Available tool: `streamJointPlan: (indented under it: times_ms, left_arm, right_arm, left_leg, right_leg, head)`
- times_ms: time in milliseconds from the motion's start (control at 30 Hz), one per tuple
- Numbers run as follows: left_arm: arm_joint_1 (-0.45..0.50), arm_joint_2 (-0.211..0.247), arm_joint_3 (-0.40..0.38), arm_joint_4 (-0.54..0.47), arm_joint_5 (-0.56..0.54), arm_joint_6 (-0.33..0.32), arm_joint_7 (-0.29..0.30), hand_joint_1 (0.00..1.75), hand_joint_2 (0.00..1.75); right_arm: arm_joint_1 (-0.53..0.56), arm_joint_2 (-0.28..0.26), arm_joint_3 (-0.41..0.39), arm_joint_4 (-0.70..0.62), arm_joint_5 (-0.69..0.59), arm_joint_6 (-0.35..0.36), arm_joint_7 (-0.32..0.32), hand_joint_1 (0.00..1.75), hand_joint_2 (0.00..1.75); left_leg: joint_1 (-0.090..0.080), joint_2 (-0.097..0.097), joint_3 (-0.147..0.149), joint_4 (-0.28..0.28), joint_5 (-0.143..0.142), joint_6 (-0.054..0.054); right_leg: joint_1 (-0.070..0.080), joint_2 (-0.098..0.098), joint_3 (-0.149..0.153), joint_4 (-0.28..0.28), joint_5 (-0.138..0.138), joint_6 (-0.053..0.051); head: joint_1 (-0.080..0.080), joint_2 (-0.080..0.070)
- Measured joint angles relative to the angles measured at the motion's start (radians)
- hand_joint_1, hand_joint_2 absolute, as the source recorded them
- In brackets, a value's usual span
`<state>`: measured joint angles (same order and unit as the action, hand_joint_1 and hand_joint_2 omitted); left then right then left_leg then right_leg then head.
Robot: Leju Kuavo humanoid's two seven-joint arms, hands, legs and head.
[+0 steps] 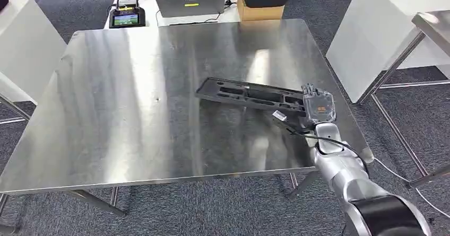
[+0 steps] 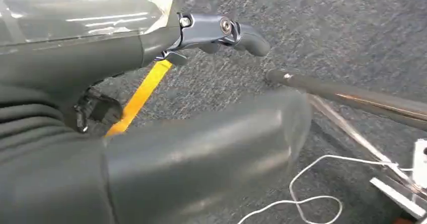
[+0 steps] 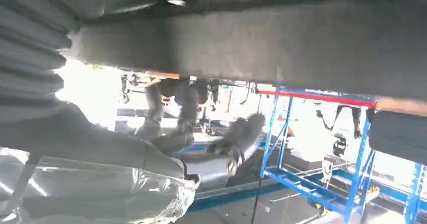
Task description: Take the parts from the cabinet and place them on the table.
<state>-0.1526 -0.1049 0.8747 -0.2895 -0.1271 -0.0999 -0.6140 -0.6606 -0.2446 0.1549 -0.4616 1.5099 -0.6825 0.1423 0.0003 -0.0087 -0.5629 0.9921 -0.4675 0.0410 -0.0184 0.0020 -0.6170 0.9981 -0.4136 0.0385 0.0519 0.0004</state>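
Taking the bench [image 1: 132, 114] as the landmark and reading across it from its left edge: beyond its far left corner sits a small controller with a lit screen [image 1: 126, 18], and beyond the far middle an open laptop [image 1: 191, 0] and a cardboard box [image 1: 257, 10].

The left hand [image 2: 221, 32] hangs below the bench beside one of its legs [image 2: 352, 98]; its fingers hold nothing, though how far they are curled I cannot tell.

The part, a long black tray [image 1: 249, 95] with moulded cut-outs, lies over the bench's right half, running towards the right edge. The right hand [image 1: 317, 106] is at the tray's right end, fingers open.

The tray's left end looks at or just above the steel, so I judge the placing to be nearly done.

The risk lies at the right edge: the tray's right end is close to it, so drawing the hand away there could leave the tray overhanging and let it tip to the floor. A cable [image 1: 339, 140] by the wrist could also snag.

The head view gives the tray's place on the bench; the right wrist view gives the tray's underside [image 3: 252, 43] and the open fingers.
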Motion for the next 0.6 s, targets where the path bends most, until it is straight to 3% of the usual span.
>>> streamJointPlan:
  times_ms: [133,367,500,600]
  left_arm:
    - [0.002,0.000,0.009,0.001,0.014,-0.041,0.054,0.00,0.00]
    - [0.004,0.000,0.016,0.001,0.016,-0.044,0.061,0.00,0.00]
    - [0.008,0.000,0.021,0.001,0.019,-0.044,0.061,0.00,0.00]
    - [0.013,0.000,0.029,0.001,0.014,-0.044,0.062,0.00,0.00]
  right_arm:
    - [-0.005,0.016,-0.014,0.009,0.018,-0.006,-0.008,0.00,0.00]
    - [-0.012,0.039,-0.025,0.014,0.034,-0.006,-0.031,0.00,0.00]
    - [-0.012,0.071,-0.045,-0.013,0.009,-0.007,-0.094,0.00,0.00]
    - [-0.011,0.105,-0.059,-0.081,-0.085,-0.006,-0.195,0.00,0.00]
  left_leg:
    - [-0.004,0.000,0.000,0.000,0.000,0.000]
    - [-0.011,0.000,0.001,0.001,0.001,0.001]
    - [-0.013,0.000,0.001,0.001,0.001,0.002]
    - [-0.013,0.000,0.001,0.001,0.001,0.002]
  right_leg:
    - [0.000,0.000,0.002,0.000,0.002,-0.002]
    - [-0.001,0.000,0.004,-0.001,0.002,-0.002]
    - [-0.003,0.000,0.004,-0.001,0.002,-0.002]
    - [-0.004,0.000,0.004,-0.001,0.002,-0.002]
  head:
    - [0.000,0.000]
    - [0.000,0.000]
    - [0.000,0.000]
    - [0.000,0.000]
